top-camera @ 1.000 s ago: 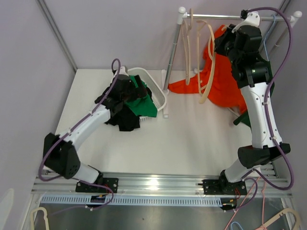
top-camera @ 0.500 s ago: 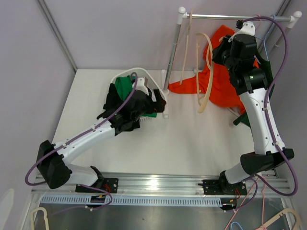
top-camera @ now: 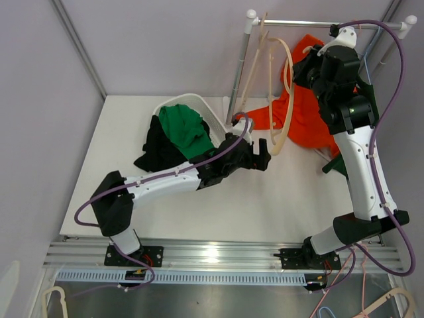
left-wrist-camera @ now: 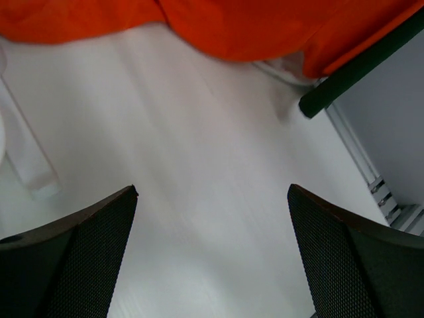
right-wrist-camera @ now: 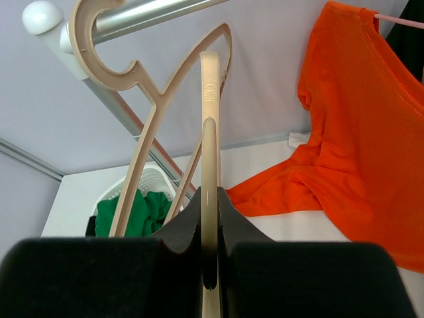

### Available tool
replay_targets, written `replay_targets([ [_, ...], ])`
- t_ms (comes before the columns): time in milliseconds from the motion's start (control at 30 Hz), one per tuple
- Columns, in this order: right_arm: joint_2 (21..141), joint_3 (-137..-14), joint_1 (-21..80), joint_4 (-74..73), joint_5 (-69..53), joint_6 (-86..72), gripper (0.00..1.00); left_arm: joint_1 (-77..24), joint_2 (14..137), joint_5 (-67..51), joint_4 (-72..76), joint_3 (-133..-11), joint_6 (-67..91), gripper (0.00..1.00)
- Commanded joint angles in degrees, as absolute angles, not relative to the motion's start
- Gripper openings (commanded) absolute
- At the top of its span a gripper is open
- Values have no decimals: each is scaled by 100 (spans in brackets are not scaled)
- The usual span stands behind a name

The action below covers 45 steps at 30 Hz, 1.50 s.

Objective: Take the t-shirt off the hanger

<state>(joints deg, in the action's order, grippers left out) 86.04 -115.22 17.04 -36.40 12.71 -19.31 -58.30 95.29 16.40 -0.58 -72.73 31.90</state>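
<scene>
The orange t-shirt [top-camera: 306, 122] hangs at the far right of the table [top-camera: 265, 199], below the metal rail [top-camera: 298, 23]. It drapes down and spreads to the left, toward the post of the rack. In the right wrist view a thin pink bar [right-wrist-camera: 401, 22] shows at the top of the t-shirt [right-wrist-camera: 358, 165], but I cannot tell if this bar carries it.

The right gripper [top-camera: 306, 73] is high up, just beside the shirt. Its two fingers are clamped on a beige hanger [top-camera: 289, 99]. In the right wrist view this hanger [right-wrist-camera: 209, 132] stands between the dark fingers [right-wrist-camera: 189, 218] like a thin vertical strip. A second beige hanger [right-wrist-camera: 149, 119] hooks on the rail [right-wrist-camera: 132, 16] beside it.

The left gripper [top-camera: 264, 154] is stretched out well above the table, near the lower edge of the shirt. Its fingers are wide apart and hold nothing. In the left wrist view the white table and the orange cloth [left-wrist-camera: 232, 26] lie ahead of the left gripper [left-wrist-camera: 212, 192].

Behind the left arm stands a white basket [top-camera: 215, 126], with a green cloth [top-camera: 185, 129] and a black cloth [top-camera: 156, 149] heaped over its rim.
</scene>
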Motion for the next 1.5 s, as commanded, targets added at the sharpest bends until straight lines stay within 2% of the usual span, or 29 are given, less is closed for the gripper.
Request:
replay_targets([
  [0, 8437, -11777, 1749, -3524, 1380, -1951, 0, -5854, 9676, 1810, 308, -8031, 2910, 100],
  [200, 8324, -11611, 1749, -3463, 1467, -1951, 0, -5854, 9651, 1636, 430, -8385, 2900, 99],
  [600, 8358, -11558, 1758, -3322, 1529, -2039, 0, -5933, 9413, 879, 922, -8271, 3173, 100],
  [767, 8376, -11601, 1758, -3340, 1556, -2039, 0, -5968, 9001, 353, 1713, -7605, 3304, 100],
  [1033, 8543, -11821, 1749, -3445, 1477, -2109, 0, -5959, 8772, -307, 2389, -7243, 3577, 100],
  [1467, 8403, -11514, 1758, -3156, 1538, -2109, 0, -5985, 8824, -571, 2470, -7619, 3832, 99],
])
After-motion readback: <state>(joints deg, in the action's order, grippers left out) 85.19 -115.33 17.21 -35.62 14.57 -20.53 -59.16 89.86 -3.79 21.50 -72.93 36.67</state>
